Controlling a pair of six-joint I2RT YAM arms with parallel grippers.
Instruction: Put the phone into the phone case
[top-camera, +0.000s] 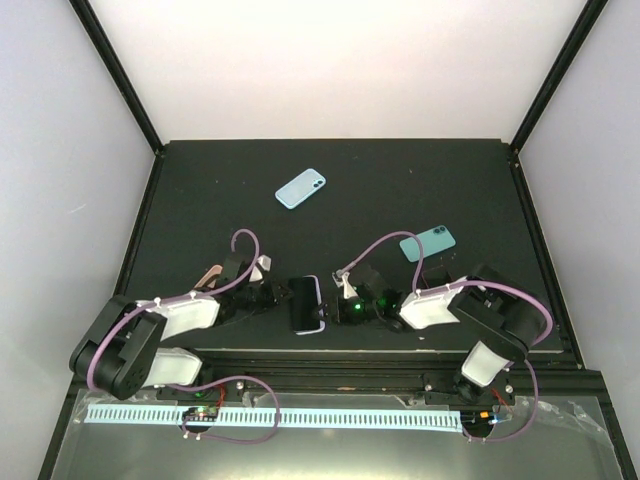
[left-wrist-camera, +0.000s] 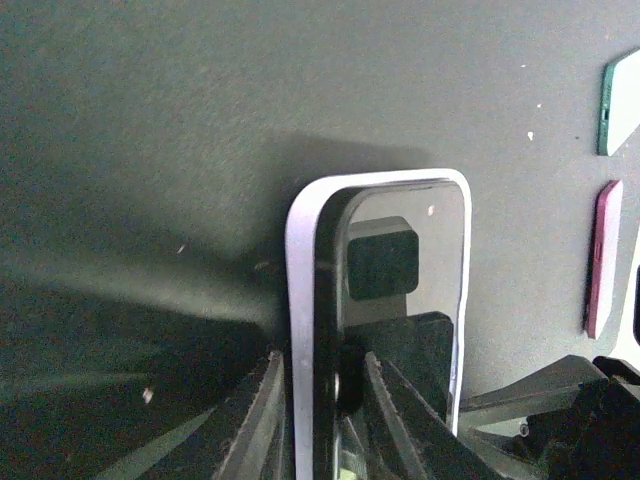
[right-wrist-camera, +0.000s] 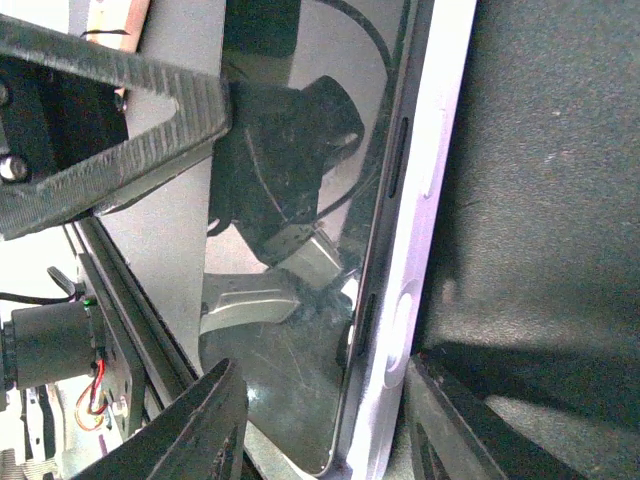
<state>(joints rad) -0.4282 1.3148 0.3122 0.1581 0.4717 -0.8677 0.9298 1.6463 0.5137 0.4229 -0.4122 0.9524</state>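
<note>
**Phone part-way in, a tool on each long edge**

Down at the near middle of the table, between the two arms: phone, dark and glossy, lying face up in its pale case. Probably not fully home. In the right wrist view, side buttons standing proud of the rim along one long edge.

Left tool part open astride the long rim nearest it, one finger outside the wall, the other pressed on the glass. Right tool part open, fingers straddling the opposite edge near a corner. Contact at its pads impossible to judge from here.

Handling, as a guess:
- **Phone:** stiff, flat, light enough for one tool. Slick glass, so little purchase for a sliding pad, and likely to mark or crack under a hard point load.
- **Case:** soft and springy, with a rim likely to flex outward and snap back. Light too, so likely to skid across the table under any sideways shove.

Best hold, on that reading:
- Pin the case by its wall with the left.
- Press flat on the glass close to the raised edge with the right, working from a corner along.
- Stay off the buttons.
- Avoid prying at the rim alone, for fear of peeling the seated side loose.
</note>
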